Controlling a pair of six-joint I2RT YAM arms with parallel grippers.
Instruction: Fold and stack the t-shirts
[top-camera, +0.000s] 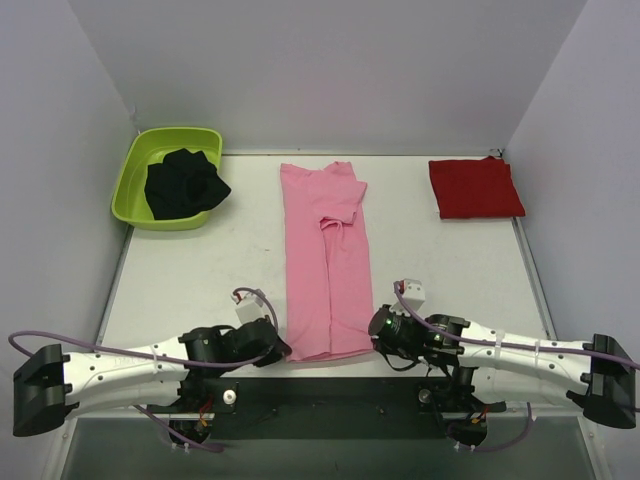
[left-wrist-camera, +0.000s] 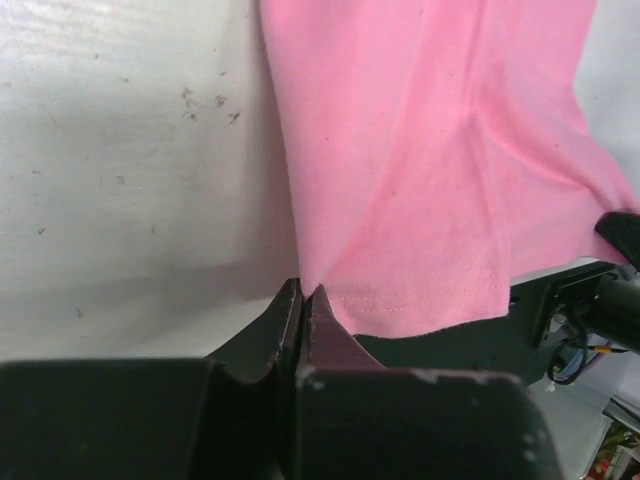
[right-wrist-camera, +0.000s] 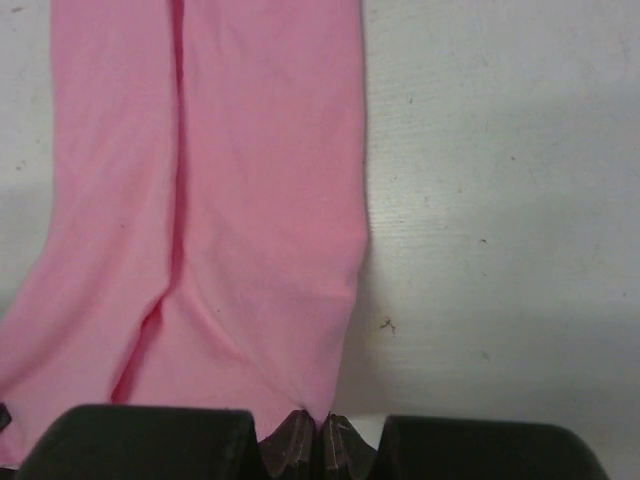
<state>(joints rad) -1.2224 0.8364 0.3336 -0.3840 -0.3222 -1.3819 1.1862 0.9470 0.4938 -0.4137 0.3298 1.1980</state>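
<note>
Pink t-shirt (top-camera: 325, 265): lying as a long folded strip down the centre of the top view, hem toward the bottom edge. Left gripper (top-camera: 278, 350), lower left: fingers pressed together, pinching the hem's left corner. Right gripper (top-camera: 378, 325), lower right: pinching the right corner likewise. Red t-shirt (top-camera: 475, 187): lying folded, upper right. Lime tub (top-camera: 135, 175): sitting upper left, holding black cloth (top-camera: 185, 183).

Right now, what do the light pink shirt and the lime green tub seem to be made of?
The light pink short-sleeved shirt looks like soft matte knit cloth, perhaps cotton: it creases and its hem is stitched. The lime green rectangular tub looks like moulded plastic: smooth, slightly glossy, rounded rim.
</note>
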